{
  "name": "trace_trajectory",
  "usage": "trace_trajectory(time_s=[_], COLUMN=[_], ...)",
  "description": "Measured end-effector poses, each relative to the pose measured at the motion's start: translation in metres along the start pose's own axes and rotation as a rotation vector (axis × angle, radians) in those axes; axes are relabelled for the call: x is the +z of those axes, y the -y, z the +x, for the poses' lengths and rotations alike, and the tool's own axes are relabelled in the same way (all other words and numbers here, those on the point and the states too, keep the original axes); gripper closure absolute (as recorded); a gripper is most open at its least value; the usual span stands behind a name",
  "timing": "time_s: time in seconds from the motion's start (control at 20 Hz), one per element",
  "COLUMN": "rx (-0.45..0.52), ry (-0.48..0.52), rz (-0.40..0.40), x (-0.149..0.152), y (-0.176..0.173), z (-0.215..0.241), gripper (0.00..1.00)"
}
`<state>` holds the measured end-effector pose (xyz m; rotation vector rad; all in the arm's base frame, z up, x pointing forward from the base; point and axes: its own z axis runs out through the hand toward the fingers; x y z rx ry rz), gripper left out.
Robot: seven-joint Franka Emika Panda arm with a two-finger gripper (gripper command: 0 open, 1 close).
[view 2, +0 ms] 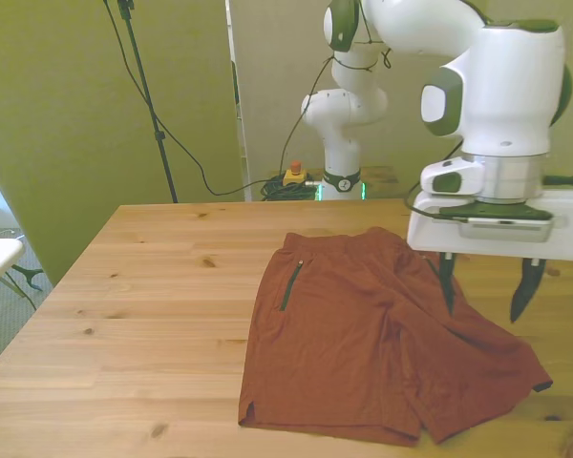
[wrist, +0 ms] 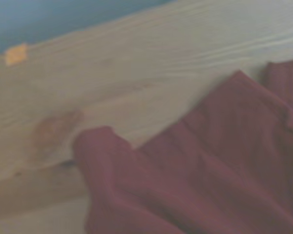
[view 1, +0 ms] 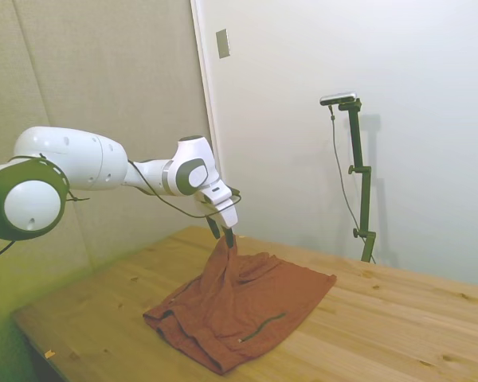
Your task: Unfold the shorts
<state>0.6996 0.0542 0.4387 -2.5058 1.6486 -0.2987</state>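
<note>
The rust-brown shorts (view 1: 239, 310) lie spread on the wooden table (view 1: 398, 318), with a dark pocket line near one edge. In the front view the shorts (view 2: 363, 334) cover the table's middle and right, one leg reaching the front view's right. My gripper (view 2: 482, 313) hangs just above that leg, its two dark fingers wide apart and open. In the side view the gripper (view 1: 223, 237) sits over a peak of fabric that rises to a fingertip. The wrist view shows a folded corner of the shorts (wrist: 210, 180) on bare wood.
The table (view 2: 153, 286) shows bare wood on the front view's left. A small orange scrap (view 1: 49, 354) lies near a table corner, also seen as the orange scrap (wrist: 15, 53) in the wrist view. A wall stands close behind the far edge.
</note>
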Motion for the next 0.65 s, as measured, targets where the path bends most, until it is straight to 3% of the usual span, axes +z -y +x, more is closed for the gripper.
trace_trajectory(time_s=[0.15,0.3,0.65], rx=[-0.030,-0.081,-0.172], ry=[-0.006,-0.002,-0.015], rz=[-0.032,-0.030,-0.003], x=[-0.010,-0.042,-0.112], y=[-0.040,-0.078,-0.174], z=[0.012,0.013,-0.039], gripper=[0.00,0.00,0.00])
